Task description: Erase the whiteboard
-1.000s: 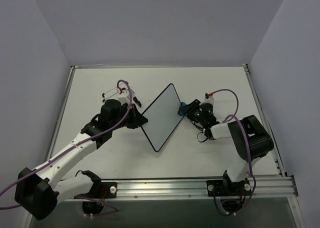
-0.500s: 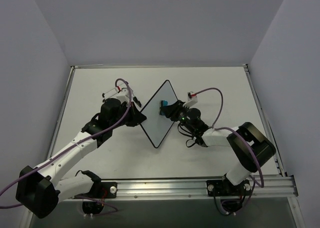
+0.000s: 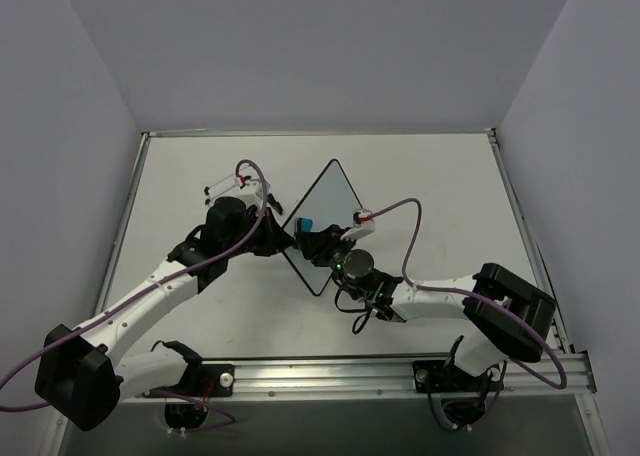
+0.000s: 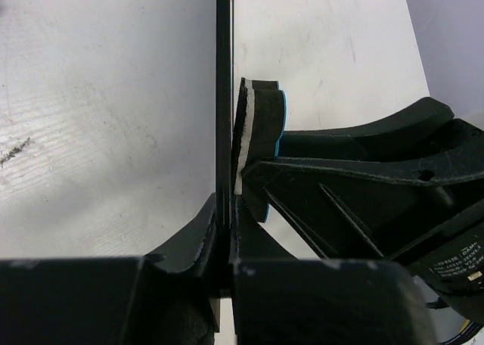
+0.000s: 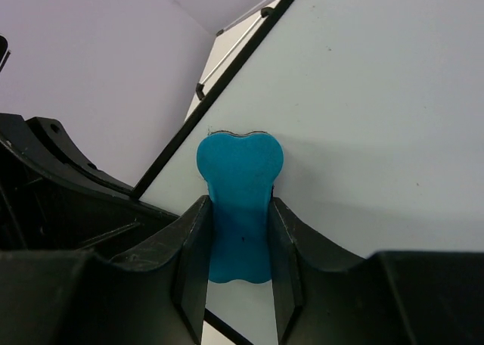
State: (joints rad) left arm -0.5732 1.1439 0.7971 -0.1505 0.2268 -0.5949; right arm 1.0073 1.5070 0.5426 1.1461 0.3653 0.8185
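The whiteboard [image 3: 330,191] is a white board with a thin black frame, held tilted up off the table near its middle. My left gripper [image 3: 283,242] is shut on its left edge; the left wrist view shows the board edge-on [image 4: 224,95] between the jaws. My right gripper [image 3: 310,238] is shut on a small blue eraser block [image 3: 303,224] and presses it against the board's face near its left corner. The right wrist view shows the eraser [image 5: 239,201] between the fingers, flat on the white surface [image 5: 363,118]. No writing shows.
The grey table [image 3: 440,166] has a metal rail [image 3: 400,371] along its near edge and raised rims at the sides. Purple cables loop from both wrists. White walls stand behind and at both sides.
My right gripper has swept the eraser leftward across the board from its right edge to near its left corner. The board has tilted up more. My left gripper has kept its hold.
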